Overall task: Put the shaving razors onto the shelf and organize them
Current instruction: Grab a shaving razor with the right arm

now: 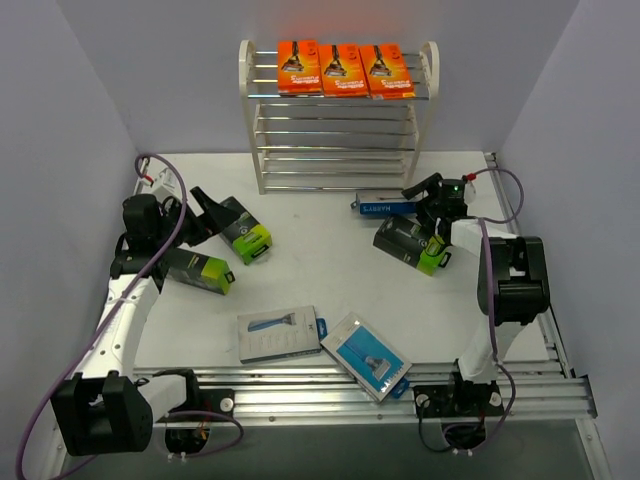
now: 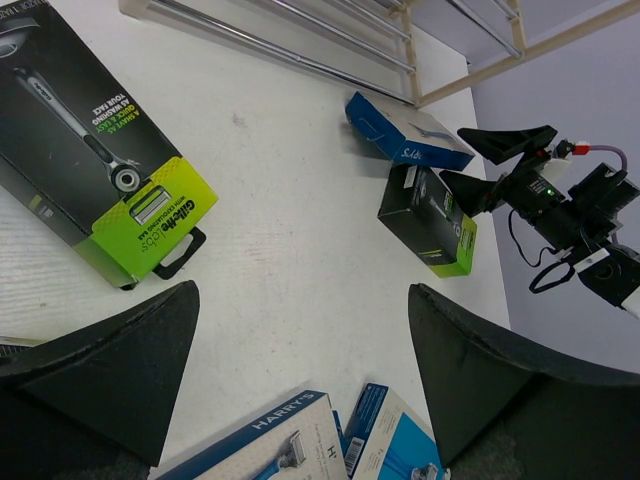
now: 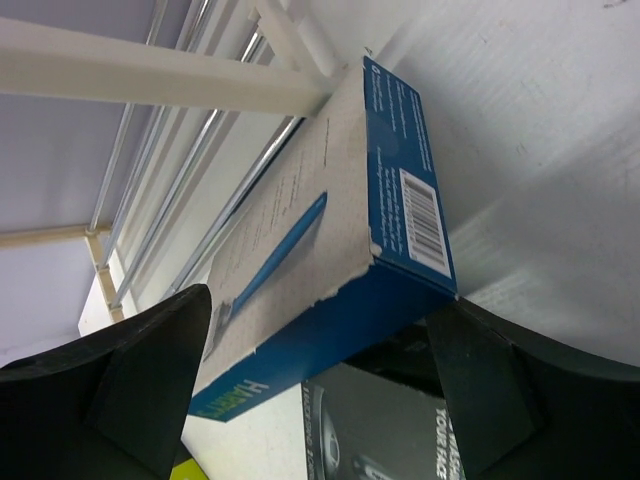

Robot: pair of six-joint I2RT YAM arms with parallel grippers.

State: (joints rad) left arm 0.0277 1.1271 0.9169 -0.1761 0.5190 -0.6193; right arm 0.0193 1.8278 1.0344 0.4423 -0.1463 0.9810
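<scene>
The white shelf (image 1: 335, 150) stands at the back, with three orange razor packs (image 1: 340, 68) side by side on its top tier. A blue razor pack (image 1: 385, 207) stands on edge in front of the shelf's foot (image 3: 150, 70). My right gripper (image 3: 320, 380) is open, a finger on either side of this blue pack's (image 3: 300, 230) near end and not closed on it; a black-and-green box (image 3: 400, 430) lies just below. My left gripper (image 2: 300, 370) is open and empty over bare table, beside another black-and-green box (image 2: 90, 170).
A third black-and-green box (image 1: 195, 270) lies by the left arm. Two flat blue-grey packs (image 1: 280, 333) (image 1: 372, 356) lie near the front edge, by the metal rail (image 1: 330, 395). Purple walls close in both sides.
</scene>
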